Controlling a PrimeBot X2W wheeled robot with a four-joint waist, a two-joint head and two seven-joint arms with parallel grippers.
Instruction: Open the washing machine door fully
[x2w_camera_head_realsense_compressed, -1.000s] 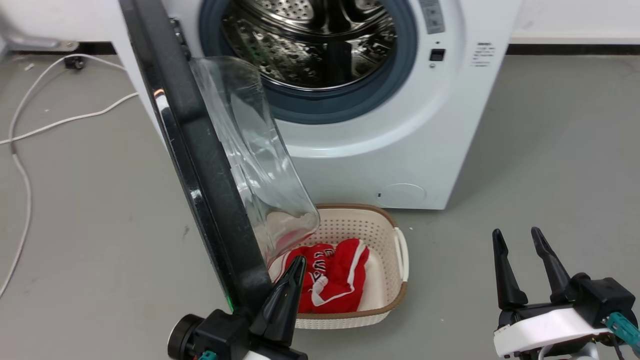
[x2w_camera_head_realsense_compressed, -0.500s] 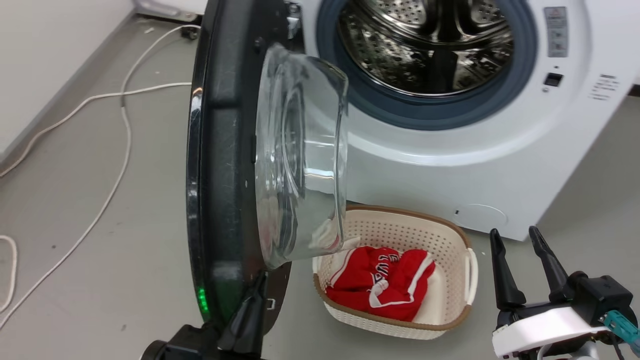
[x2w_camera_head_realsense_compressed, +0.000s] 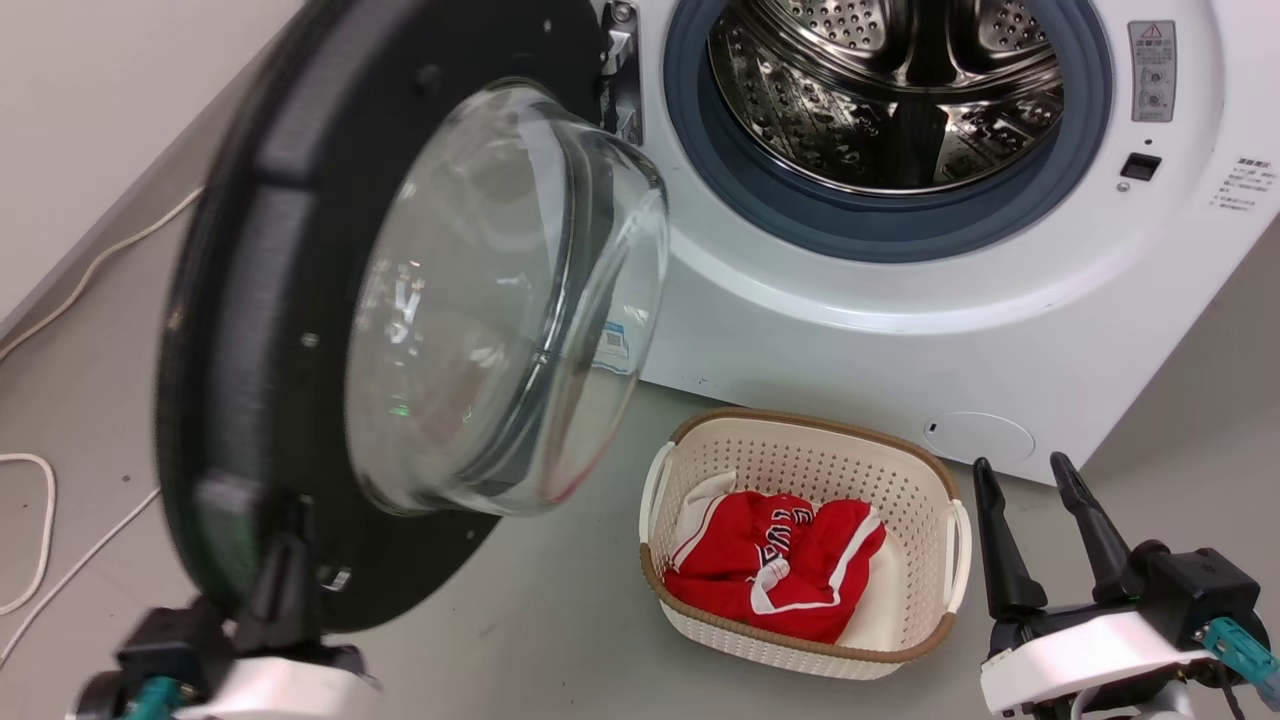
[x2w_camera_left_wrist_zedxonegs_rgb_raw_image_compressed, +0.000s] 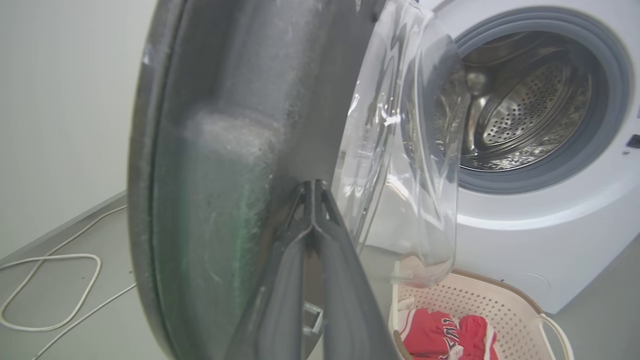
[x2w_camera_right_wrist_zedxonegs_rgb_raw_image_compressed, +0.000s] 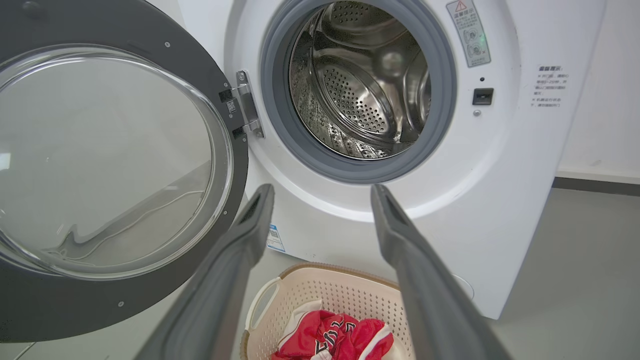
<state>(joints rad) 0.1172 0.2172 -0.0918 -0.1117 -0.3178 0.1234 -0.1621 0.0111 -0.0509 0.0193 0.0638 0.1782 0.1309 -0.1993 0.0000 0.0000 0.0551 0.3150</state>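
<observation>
The washing machine door (x2w_camera_head_realsense_compressed: 250, 300), a black frame with a bulging clear glass bowl (x2w_camera_head_realsense_compressed: 500, 300), stands swung far out to the left of the white machine (x2w_camera_head_realsense_compressed: 850, 340). Its inner face turns toward me. My left gripper (x2w_camera_head_realsense_compressed: 292, 530) is shut, its blurred tips pressed against the door's lower inner frame. In the left wrist view the closed fingertips (x2w_camera_left_wrist_zedxonegs_rgb_raw_image_compressed: 312, 186) rest on the door (x2w_camera_left_wrist_zedxonegs_rgb_raw_image_compressed: 215, 150) beside the glass. My right gripper (x2w_camera_head_realsense_compressed: 1040, 480) hangs open at the lower right, away from the door (x2w_camera_right_wrist_zedxonegs_rgb_raw_image_compressed: 50, 310), and is empty (x2w_camera_right_wrist_zedxonegs_rgb_raw_image_compressed: 322, 192).
The steel drum (x2w_camera_head_realsense_compressed: 900, 80) with its grey-blue ring is exposed. A cream basket (x2w_camera_head_realsense_compressed: 810, 425) holding a red garment (x2w_camera_head_realsense_compressed: 780, 570) sits on the floor in front of the machine. A white cable (x2w_camera_head_realsense_compressed: 40, 540) lies at the left near the wall.
The door has swung further open to the left, and my left gripper has gone left with it. The head camera has shifted too. The right gripper holds its place.
</observation>
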